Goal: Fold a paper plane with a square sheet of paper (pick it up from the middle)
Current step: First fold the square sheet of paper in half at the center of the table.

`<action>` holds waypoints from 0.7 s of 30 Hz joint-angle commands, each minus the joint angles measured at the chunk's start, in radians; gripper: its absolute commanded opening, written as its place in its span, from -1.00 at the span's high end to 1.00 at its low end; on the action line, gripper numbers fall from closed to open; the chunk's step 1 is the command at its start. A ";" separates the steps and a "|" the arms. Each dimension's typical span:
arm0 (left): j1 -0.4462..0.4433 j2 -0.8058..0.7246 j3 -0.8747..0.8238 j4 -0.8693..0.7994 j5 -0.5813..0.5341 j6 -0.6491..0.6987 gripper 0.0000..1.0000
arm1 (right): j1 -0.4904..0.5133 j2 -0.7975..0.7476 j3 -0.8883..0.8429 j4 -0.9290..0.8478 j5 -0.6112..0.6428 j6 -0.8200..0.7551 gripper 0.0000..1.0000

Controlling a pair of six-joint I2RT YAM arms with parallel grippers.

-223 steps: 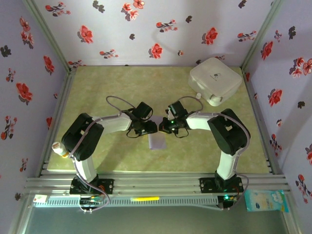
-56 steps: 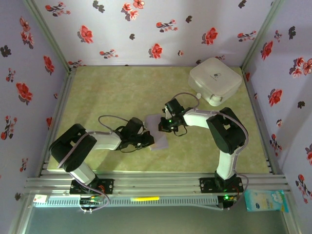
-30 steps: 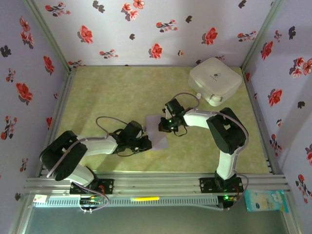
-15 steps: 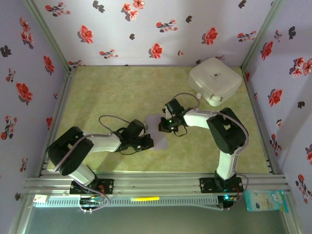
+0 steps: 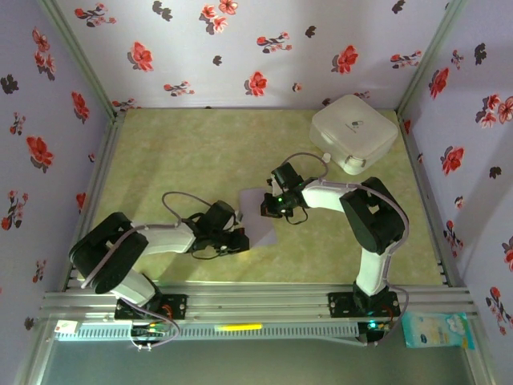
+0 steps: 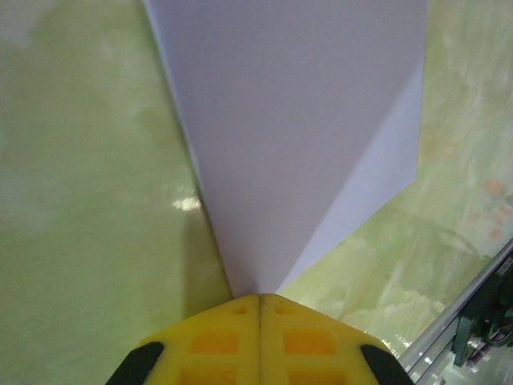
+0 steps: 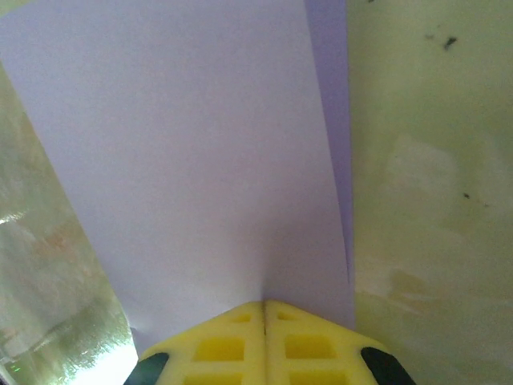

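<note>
Honestly, we'd put this somewhere in the early-to-middle part of the job, since nothing dart-shaped has formed yet. The square sheet of paper (image 5: pixel 258 216) lies on the green table (image 5: pixel 176 152), roughly mid-table between the two arms and well apart from the white rounded box (image 5: pixel 353 132) in the far right corner.

From the left wrist we see a diagonal flap lying over the sheet, so at least one fold looks done. From the right wrist, a darker strip along one edge hints at doubled layers there too.

The left gripper (image 5: pixel 238 239) is closed, with its tips right at a pointed corner of the paper. The right gripper (image 5: pixel 267 210) is closed as well, with its tips touching the sheet's other side. We can't tell whether either one pinches paper or just presses it down.

We reckon the nose folds and the wings are all left to do.
</note>
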 commanded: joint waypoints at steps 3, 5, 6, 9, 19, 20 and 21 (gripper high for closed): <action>-0.005 -0.070 0.061 -0.061 0.026 0.052 1.00 | -0.006 0.035 -0.036 -0.148 0.150 -0.021 1.00; 0.021 -0.079 0.115 -0.068 0.026 0.072 1.00 | -0.006 0.032 -0.034 -0.151 0.151 -0.023 1.00; 0.044 -0.076 0.142 -0.071 0.022 0.082 1.00 | -0.006 0.031 -0.030 -0.156 0.152 -0.025 1.00; 0.125 -0.024 0.217 -0.073 0.012 0.093 1.00 | -0.006 0.028 -0.032 -0.158 0.152 -0.025 1.00; 0.213 0.214 0.371 -0.020 0.046 0.113 1.00 | -0.006 0.034 -0.039 -0.144 0.142 -0.019 1.00; 0.219 0.224 0.368 -0.012 0.045 0.110 1.00 | -0.006 0.034 -0.038 -0.145 0.143 -0.020 1.00; 0.225 0.232 0.364 -0.005 0.046 0.111 1.00 | -0.007 0.033 -0.036 -0.146 0.143 -0.022 1.00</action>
